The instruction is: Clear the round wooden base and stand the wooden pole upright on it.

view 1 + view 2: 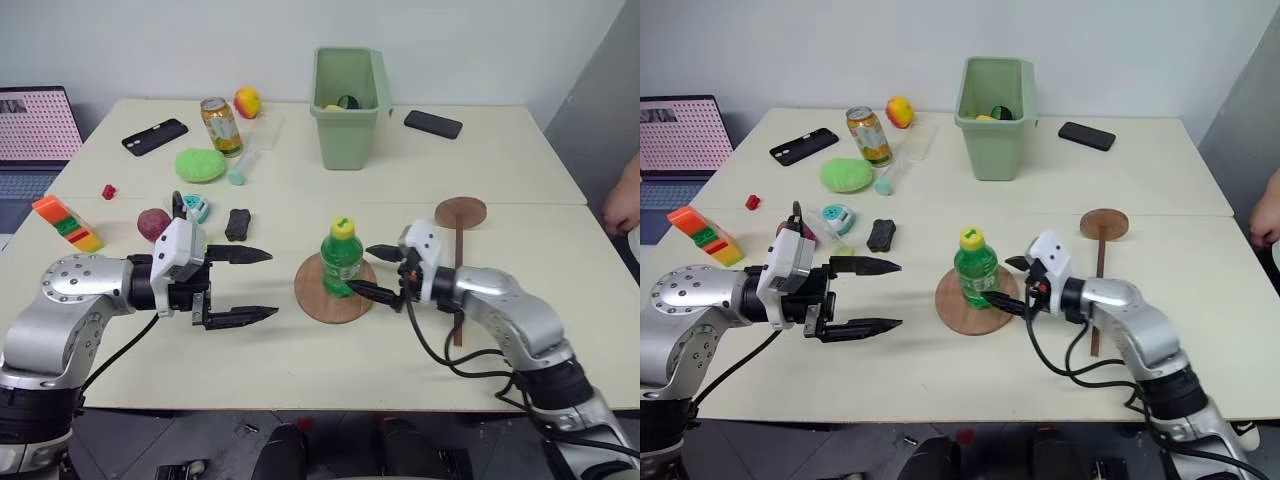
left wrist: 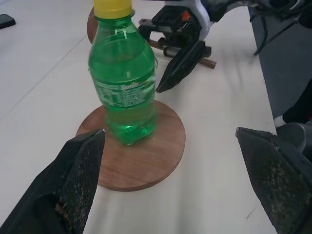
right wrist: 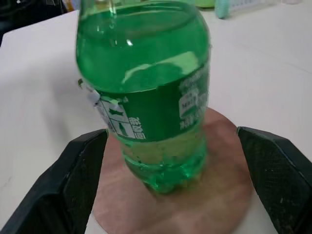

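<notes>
Green soda bottle (image 1: 341, 258) is seen upright on the round wooden base (image 1: 318, 301), flanked by the spread-open, empty right gripper (image 1: 381, 271) and left gripper (image 1: 256, 286), while its label is legible in the right wrist view and the wooden pole (image 1: 459, 270) lies on the table (image 1: 500, 170) in the head views.

Partly legible text on bottle label (image 3: 146, 122)

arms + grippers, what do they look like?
Both arms are silver-grey metal shells with black joints and loose black cables. The left gripper and right gripper each have a white wrist housing and two black tapered fingers with rough-textured pads. The right's wrist carries a small orange-red part.
</notes>
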Available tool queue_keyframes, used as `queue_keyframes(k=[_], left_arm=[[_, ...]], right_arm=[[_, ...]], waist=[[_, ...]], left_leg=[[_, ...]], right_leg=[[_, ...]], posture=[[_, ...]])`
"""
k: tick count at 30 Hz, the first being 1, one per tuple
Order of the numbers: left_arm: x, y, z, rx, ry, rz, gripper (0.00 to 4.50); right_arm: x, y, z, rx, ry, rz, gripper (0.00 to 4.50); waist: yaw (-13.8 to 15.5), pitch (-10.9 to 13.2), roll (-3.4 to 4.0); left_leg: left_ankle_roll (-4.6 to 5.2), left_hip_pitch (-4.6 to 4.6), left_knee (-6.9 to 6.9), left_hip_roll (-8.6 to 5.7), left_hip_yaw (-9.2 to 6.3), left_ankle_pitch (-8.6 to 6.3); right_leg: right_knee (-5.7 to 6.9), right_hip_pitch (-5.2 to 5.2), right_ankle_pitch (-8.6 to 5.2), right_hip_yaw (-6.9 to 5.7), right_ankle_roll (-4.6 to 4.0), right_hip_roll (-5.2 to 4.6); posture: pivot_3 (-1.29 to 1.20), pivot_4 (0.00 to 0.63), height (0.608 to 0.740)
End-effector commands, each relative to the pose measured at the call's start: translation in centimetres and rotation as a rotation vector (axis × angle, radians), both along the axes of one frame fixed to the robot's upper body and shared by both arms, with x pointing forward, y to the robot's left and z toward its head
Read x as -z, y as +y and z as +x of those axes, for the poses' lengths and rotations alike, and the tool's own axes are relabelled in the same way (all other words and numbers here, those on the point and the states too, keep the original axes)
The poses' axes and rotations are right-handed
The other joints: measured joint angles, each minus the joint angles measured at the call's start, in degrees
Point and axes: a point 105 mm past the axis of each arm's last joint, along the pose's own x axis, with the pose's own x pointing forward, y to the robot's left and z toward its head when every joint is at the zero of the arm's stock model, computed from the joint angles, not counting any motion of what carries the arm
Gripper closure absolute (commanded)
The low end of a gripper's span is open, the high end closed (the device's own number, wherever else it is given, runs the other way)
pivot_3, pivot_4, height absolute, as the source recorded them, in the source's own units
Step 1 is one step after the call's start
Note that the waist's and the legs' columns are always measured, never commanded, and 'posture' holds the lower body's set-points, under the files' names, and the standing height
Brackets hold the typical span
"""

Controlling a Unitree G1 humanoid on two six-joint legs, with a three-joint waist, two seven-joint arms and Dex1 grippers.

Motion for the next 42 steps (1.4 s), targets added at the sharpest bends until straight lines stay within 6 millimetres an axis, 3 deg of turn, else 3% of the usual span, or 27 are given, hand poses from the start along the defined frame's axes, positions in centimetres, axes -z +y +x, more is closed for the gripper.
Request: queue_keyframes(k=[1,12,14,18,21,24,27,30,32,37,42], left_arm=[[-0.7,-0.1,-0.4,0.014,-0.034,0.016,0.00],[-0.5,0.0,-0.7,0.018,-0.027,0.032,0.00],[-0.6,0.0,-0.7,0.016,-0.029,0.035,0.00],[-0.6,0.1,-0.6,0.013,-0.031,0.039,0.00],[-0.6,0.1,-0.3,0.012,-0.035,0.039,0.00],[-1.0,-0.3,0.3,0.000,-0.055,0.016,0.00],[-1.6,-0.8,0.7,-0.013,-0.072,-0.016,0.00],[-2.1,-1.5,0.9,-0.012,-0.041,-0.041,0.00],[-2.2,-1.7,1.0,-0.017,-0.015,-0.044,0.00],[-1.9,-2.6,0.9,-0.001,0.034,-0.048,0.00],[-2.1,-3.0,1.3,-0.002,0.019,-0.069,0.00]], right_arm=[[-1.0,1.2,0.4,-0.013,-0.048,0.038,0.06],[-0.5,4.8,0.8,-0.051,-0.004,0.132,0.06],[-0.8,5.0,0.8,-0.053,-0.018,0.153,0.42],[-1.8,4.7,0.3,-0.070,-0.058,0.190,1.10],[-2.7,4.1,0.3,-0.058,-0.090,0.203,1.13],[-5.1,2.8,0.7,-0.004,-0.150,0.227,1.13],[-7.9,0.1,1.2,0.092,-0.196,0.278,1.13],[-10.3,-5.3,1.9,0.256,-0.286,0.237,1.13],[-10.9,-7.4,2.1,0.324,-0.308,0.212,1.13],[-10.0,-17.5,4.5,0.712,-0.342,0.149,1.13],[-7.7,-23.2,6.7,0.983,-0.323,0.117,1.13]], waist=[[-0.01,0.00,0.00],[-0.37,0.01,0.02],[-0.41,0.01,0.03],[-0.39,0.03,0.04],[-0.38,0.03,0.05],[-0.25,0.07,0.09],[-0.25,0.10,0.14],[0.10,0.12,0.18],[0.32,0.12,0.17],[-0.22,0.12,0.17],[-0.56,0.13,0.20]], left_leg=[[0.00,0.00,0.00,0.00,-0.01,0.00],[0.00,0.02,-0.01,0.01,-0.01,0.00],[0.00,0.02,-0.01,0.01,0.00,0.00],[0.00,0.02,-0.01,0.01,-0.01,0.00],[0.00,0.01,-0.02,0.01,-0.02,0.00],[0.00,0.01,-0.01,0.00,-0.02,0.00],[0.00,-0.03,0.00,-0.01,-0.02,0.00],[0.00,-0.11,0.01,-0.04,-0.07,0.00],[0.00,-0.24,0.05,-0.09,-0.12,0.00],[0.01,-0.25,0.01,-0.07,-0.06,0.00],[0.01,-0.25,0.02,-0.07,0.08,0.00]], right_leg=[[0.00,0.00,0.00,-0.01,0.00,0.00],[0.03,-0.02,0.00,0.00,0.00,0.01],[0.03,-0.02,0.00,0.01,0.00,0.02],[0.03,-0.03,0.00,0.00,0.00,0.01],[0.03,-0.03,0.00,-0.01,0.00,0.01],[0.04,-0.03,0.00,-0.01,0.00,0.01],[0.04,-0.05,0.00,0.00,0.00,-0.01],[0.01,-0.06,0.00,-0.06,0.00,-0.04],[-0.03,-0.09,0.00,-0.11,0.00,-0.08],[-0.01,-0.14,0.00,-0.08,0.00,-0.04],[0.03,-0.20,0.00,0.05,0.00,-0.04]], posture=[[0.00,0.150,0.740],[0.00,0.150,0.740],[0.00,0.150,0.740],[0.00,0.150,0.740],[0.00,0.150,0.740],[0.00,0.150,0.740],[0.00,0.150,0.740],[0.00,0.150,0.740],[0.00,0.150,0.740],[0.00,0.150,0.740],[0.00,0.150,0.740]])
